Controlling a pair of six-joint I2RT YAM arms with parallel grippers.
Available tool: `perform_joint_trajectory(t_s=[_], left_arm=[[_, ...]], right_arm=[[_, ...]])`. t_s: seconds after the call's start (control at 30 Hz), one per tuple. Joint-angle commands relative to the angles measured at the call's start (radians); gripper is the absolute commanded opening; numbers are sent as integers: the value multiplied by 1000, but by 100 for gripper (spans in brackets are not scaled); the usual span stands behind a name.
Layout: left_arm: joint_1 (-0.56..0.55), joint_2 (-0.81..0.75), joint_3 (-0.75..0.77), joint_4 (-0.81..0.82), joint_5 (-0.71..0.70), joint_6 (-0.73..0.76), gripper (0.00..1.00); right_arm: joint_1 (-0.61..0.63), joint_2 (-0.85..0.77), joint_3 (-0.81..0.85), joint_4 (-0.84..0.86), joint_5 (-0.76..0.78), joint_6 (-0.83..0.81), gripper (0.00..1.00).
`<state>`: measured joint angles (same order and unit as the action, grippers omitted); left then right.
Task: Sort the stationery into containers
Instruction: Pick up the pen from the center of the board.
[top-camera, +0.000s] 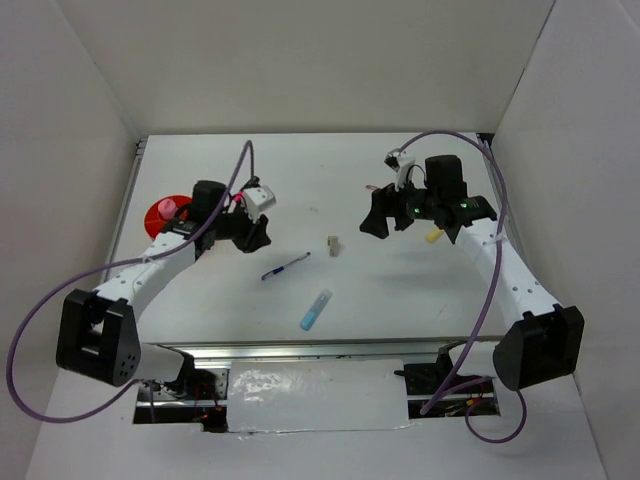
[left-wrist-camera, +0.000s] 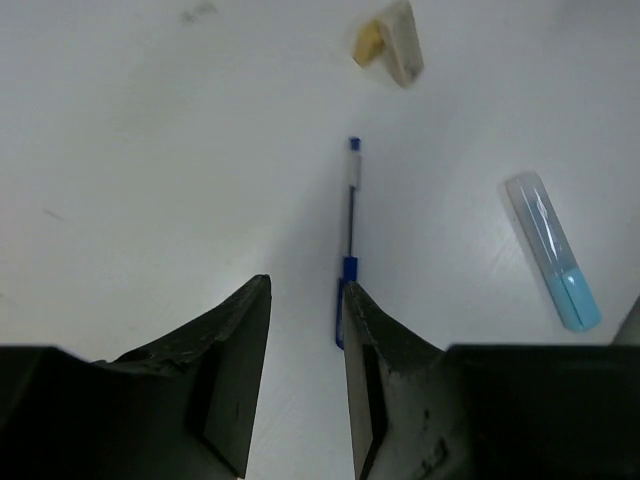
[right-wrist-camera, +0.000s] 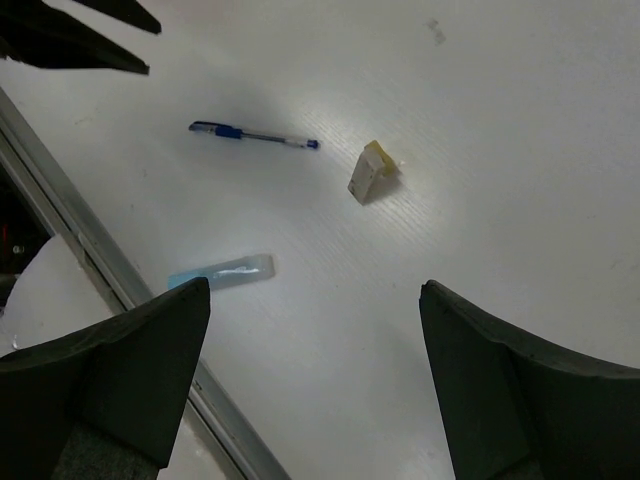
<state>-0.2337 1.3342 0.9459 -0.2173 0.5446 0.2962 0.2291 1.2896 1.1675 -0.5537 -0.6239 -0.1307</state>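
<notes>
A: Left hand (left-wrist-camera: 305, 285) part open, empty; blue pen (left-wrist-camera: 350, 230) lies on the table (left-wrist-camera: 150, 150) just ahead, off to one side of the gap.
B: Risk: the hand clips it, pen rolls away (right hand (right-wrist-camera: 315, 288) wide open, empty).

The worktop (left-wrist-camera: 150, 150) is white and matt with a faint fine grain. The blue pen (left-wrist-camera: 350, 230) has a clear, glossy plastic barrel. The light blue highlighter (left-wrist-camera: 553, 250) is smooth plastic with a frosted translucent cap. The beige block (left-wrist-camera: 398, 42) looks matt. The left pincer (left-wrist-camera: 306, 288) is matt black plastic, slightly scuffed.
</notes>
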Motion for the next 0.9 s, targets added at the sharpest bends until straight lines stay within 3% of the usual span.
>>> perform_joint_trajectory(t_s=[0.0,0.17,0.37,0.6,0.8,0.87], left_arm=[[-82,40,-16,-60,-61,43,47],[-182,146,-26,-68,-166,31,47],[-217,252,-19,-28,-262,-28,44],[-222,352,33,-76,-325,18,44],[-222,355,10,-106,-295,40,35],[-220,344,-7,-113,-279,38,27]], right_arm=[[-10,-13,-17,11,0,0,91],[-10,-22,-26,-32,44,-119,87],[-11,-47,-48,-40,66,-199,84],[-4,-68,-69,-60,52,-259,82],[26,-111,-101,-32,81,-326,81],[50,-130,-112,-15,105,-365,80]])
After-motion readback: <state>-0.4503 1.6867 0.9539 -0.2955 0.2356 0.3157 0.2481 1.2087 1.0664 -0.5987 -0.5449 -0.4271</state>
